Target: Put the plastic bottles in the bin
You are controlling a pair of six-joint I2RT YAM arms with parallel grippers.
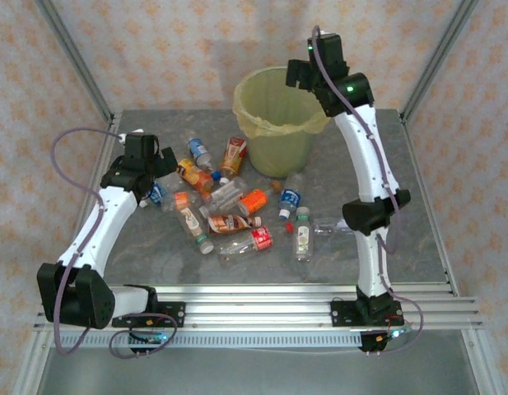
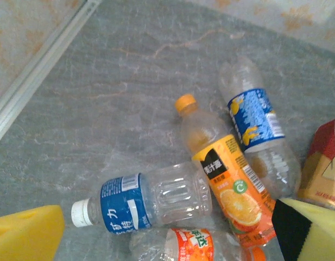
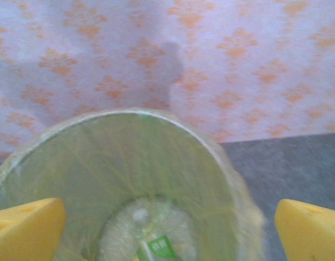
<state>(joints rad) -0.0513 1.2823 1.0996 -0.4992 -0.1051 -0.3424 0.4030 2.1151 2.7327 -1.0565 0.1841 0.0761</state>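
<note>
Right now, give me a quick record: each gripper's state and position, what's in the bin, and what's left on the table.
left gripper: open, over bottles lying on the table
below it: blue-labelled bottle, orange juice bottle, both on their sides
right gripper: open, empty, over the bin
in bin: at least one green-labelled bottle
on table: about a dozen plastic bottles, scattered

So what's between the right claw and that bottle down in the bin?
Only air. In the right wrist view the open right gripper hangs over the bin, with the green-labelled bottle lying at its bottom, nothing in between.
</note>
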